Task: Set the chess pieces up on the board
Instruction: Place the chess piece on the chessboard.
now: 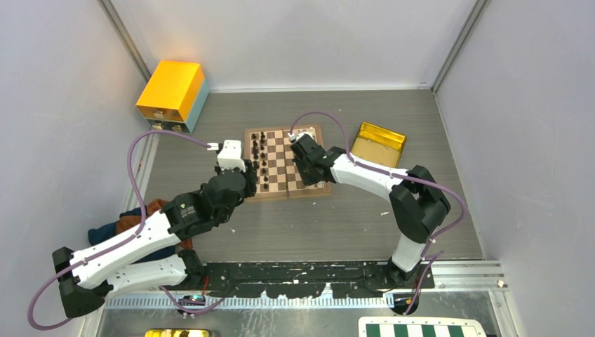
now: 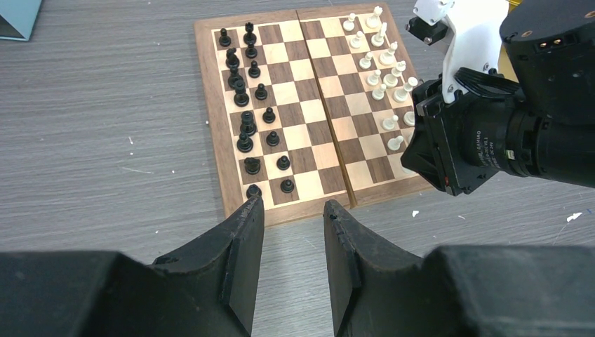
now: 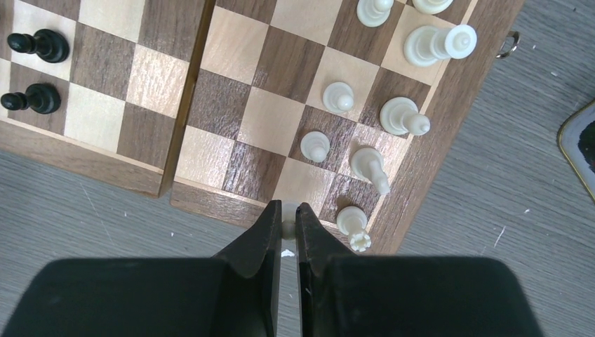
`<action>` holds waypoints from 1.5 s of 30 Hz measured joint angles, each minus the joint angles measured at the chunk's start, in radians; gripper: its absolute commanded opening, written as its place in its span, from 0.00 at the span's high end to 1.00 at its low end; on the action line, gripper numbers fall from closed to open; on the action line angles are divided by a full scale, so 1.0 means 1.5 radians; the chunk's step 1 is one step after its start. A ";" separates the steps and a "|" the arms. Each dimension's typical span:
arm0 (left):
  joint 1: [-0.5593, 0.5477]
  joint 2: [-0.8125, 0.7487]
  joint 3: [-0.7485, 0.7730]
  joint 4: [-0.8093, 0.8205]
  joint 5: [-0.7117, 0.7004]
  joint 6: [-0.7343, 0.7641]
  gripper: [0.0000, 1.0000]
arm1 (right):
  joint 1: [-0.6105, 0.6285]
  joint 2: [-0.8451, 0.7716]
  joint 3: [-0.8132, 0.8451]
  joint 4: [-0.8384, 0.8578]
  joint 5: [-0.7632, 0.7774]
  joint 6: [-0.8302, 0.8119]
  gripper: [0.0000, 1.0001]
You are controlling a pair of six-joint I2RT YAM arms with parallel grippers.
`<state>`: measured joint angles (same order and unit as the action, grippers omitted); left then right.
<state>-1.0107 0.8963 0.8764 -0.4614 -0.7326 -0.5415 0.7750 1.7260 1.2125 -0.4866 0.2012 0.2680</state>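
Note:
The wooden chessboard lies mid-table, also in the left wrist view and the right wrist view. Black pieces stand in two columns on its left half, cream-white pieces on its right half. My right gripper is over the board's near right corner, shut on a cream-white piece pinched between its fingertips above a light square. A white rook stands just right of it. My left gripper is open and empty, raised high by the board's near left corner.
A shiny gold tray lies right of the board. A yellow and blue box stands at the back left. Cloth lies under my left arm. A green-and-white checkered board peeks in at the bottom edge.

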 measured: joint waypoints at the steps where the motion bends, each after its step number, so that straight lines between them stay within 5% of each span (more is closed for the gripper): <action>1: 0.000 0.001 0.000 0.000 0.000 0.000 0.62 | 0.000 0.002 0.000 0.001 0.000 0.000 0.99; 21: 0.000 0.001 0.000 0.000 0.000 0.001 0.62 | -0.012 0.029 -0.010 0.021 -0.001 0.001 0.97; 32: 0.000 0.001 0.000 0.000 0.000 0.001 0.61 | -0.012 0.029 -0.011 0.025 -0.001 0.004 0.62; 45: 0.000 0.008 0.003 -0.001 0.000 0.003 0.59 | -0.012 0.018 -0.005 0.004 -0.002 0.003 0.57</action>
<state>-1.0107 0.9081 0.8803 -0.4625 -0.7330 -0.5365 0.7570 1.7531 1.2053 -0.4805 0.1982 0.2726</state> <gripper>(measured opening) 0.385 0.410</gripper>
